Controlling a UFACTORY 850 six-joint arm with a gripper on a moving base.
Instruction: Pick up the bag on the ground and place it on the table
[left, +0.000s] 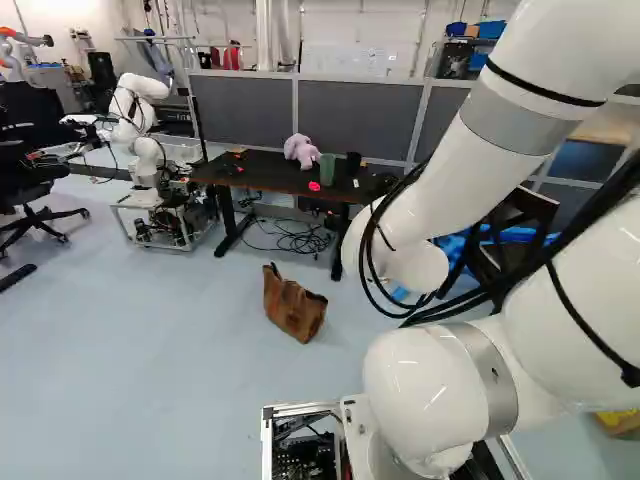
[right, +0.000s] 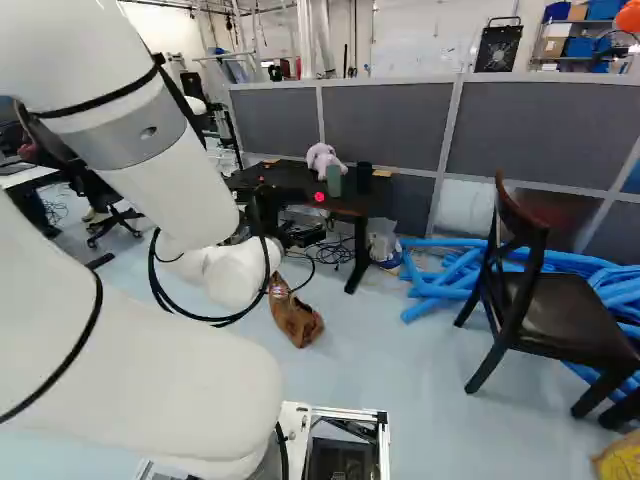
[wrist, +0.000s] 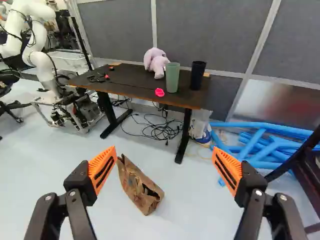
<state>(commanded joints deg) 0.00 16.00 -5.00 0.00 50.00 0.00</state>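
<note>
Brown and crumpled, the bag (wrist: 140, 187) sits on the pale floor (left: 150, 350) short of the dark tabletop (wrist: 132, 83) carrying a pink plush toy (wrist: 156, 61); the robot's hand (wrist: 164, 152) is released, orange-padded fingers spread wide.

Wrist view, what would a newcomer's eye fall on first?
Wide-open jaws with orange pads face a brown bag on the floor. Beyond it, a pink toy sits on the dark table. Blue tubes lie beside the table.
</note>
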